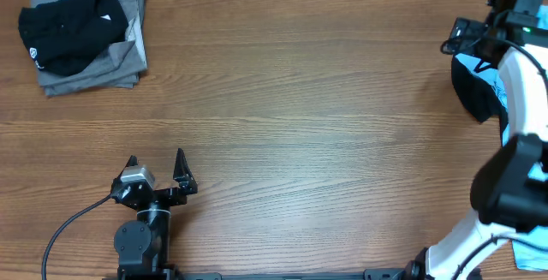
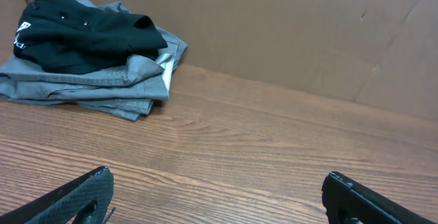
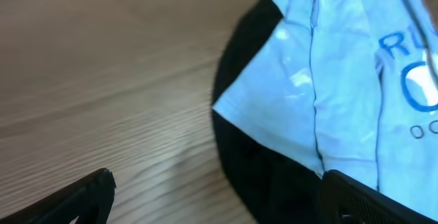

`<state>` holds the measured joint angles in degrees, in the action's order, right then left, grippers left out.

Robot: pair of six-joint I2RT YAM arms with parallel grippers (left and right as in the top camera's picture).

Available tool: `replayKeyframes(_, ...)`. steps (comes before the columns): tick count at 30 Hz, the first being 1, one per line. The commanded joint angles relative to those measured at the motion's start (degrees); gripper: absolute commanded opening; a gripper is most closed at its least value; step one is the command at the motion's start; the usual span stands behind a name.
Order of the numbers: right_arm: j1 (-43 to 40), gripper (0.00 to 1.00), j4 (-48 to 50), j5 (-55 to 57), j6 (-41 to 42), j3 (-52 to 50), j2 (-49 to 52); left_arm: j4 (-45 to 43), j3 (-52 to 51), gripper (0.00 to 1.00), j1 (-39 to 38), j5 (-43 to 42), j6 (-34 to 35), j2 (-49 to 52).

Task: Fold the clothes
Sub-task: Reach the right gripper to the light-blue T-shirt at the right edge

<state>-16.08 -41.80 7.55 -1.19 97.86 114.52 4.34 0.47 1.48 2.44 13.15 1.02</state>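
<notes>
Two claws, both spread wide with nothing in them. The left claw [image 1: 155, 162] sits at the lower left of the overhead frame, over the wood table [image 1: 300, 100]. In its own wrist view the fingers [image 2: 75, 196] poke in at the bottom corners with only wood between them.

The right claw [image 3: 215, 196] is up by the right edge of the overhead. Its wrist cam shows its fingers apart the same way, hanging over the spot where the wood meets the clothes. The blue tee [image 3: 342, 66] fills the upper right of that view, crumpled, with some blue and dark lettering showing. It lies on top of a black tee [image 3: 253, 162] that peeks out below and left of it.

Farther back, in the upper left of the overhead, there's a pile [image 1: 86, 70] of folded grey stuff with a black piece on top. It's near the cardboard [image 2: 287, 25] wall and well apart from both claws.
</notes>
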Motion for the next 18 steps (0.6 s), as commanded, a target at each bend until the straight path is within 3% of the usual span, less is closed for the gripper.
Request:
replayKeyframes(1, 0.0, 1.00, 1.8, 4.4, -1.3, 1.1, 4.9, -0.2, -0.2, 1.00, -0.4, 0.9, -1.3, -0.3)
replayKeyframes(18, 0.1, 0.98, 12.3, 7.0, -2.1, 1.2, 14.6, -0.2, -0.2, 1.00, -0.4, 0.9, -1.3, -0.3)
